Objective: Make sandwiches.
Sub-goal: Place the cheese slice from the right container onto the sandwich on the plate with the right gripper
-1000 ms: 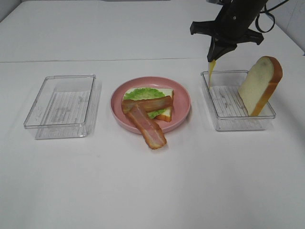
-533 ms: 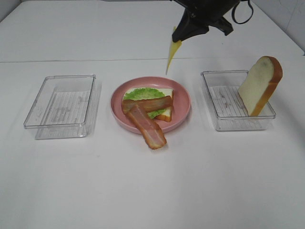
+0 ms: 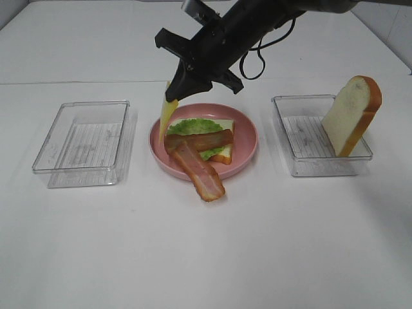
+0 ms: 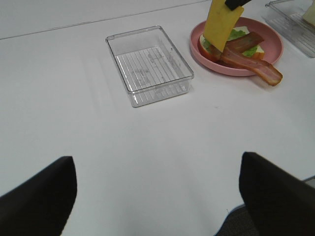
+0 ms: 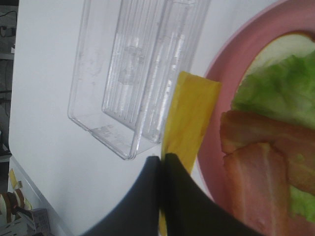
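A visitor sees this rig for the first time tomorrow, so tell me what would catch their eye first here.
The right hand, shut on a yellow cheese slice, dangles it over the left edge of the pink plate at the table's middle. On that plate lies a half-built sandwich topped with green lettuce and two bacon strips, one overhanging the rim. To the right, a bread slice leans upright in a clear tray.

Right gripper [image 3: 172, 96] pinching cheese slice [image 3: 167, 114] hanging over pink plate [image 3: 248, 138] left rim, plate holds bottom bread [image 3: 223, 153], lettuce [image 3: 193, 125], two crossed bacon strips [image 3: 199, 168], one overhanging front rim, second bread slice [image 3: 351, 116] leaning in right tray [image 3: 302, 164], left tray [image 3: 84, 170] apart
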`<state>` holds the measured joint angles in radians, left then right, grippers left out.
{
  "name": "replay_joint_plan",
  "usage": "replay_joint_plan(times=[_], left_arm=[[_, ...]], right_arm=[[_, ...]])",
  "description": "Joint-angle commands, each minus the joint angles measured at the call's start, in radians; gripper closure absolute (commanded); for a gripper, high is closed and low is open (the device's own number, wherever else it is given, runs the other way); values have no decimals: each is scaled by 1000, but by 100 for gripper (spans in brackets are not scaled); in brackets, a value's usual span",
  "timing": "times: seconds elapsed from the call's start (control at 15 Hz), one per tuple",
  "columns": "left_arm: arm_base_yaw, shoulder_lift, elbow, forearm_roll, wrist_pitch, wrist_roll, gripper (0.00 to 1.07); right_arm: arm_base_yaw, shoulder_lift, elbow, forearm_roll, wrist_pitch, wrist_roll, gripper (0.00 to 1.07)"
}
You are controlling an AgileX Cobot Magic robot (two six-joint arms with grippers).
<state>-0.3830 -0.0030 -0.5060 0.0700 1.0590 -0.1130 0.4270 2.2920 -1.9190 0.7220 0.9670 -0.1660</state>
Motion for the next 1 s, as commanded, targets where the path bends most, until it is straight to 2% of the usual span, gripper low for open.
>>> replay_joint_plan(times=[0.07, 0.2, 0.33, 0.4, 0.6, 0.67, 0.73, 1.0], left_arm=[[3, 1, 5, 0, -8, -1, 22], [3, 1, 5, 0, -8, -1, 22], [3, 1, 5, 0, -8, -1, 22], [3, 1, 5, 0, -8, -1, 22], [3, 1, 5, 0, -8, -1, 22], [3, 1, 5, 0, -8, -1, 22], [3, 1, 5, 0, -8, -1, 22], [3, 1, 5, 0, -8, -1, 22]], right_arm=[[-14, 31, -3, -56, -9, 53, 107], [-17, 33, -3, -168, -30, 124, 107], [-17, 33, -3, -226, -30, 181, 107], [-17, 33, -3, -261, -30, 204, 100], [-17, 33, -3, -346, -29, 247, 51], [-17, 30, -3, -361, -27, 248, 40], [-17, 24, -4, -384, -20, 248, 36], [-18, -29, -4, -442, -15, 248, 36]])
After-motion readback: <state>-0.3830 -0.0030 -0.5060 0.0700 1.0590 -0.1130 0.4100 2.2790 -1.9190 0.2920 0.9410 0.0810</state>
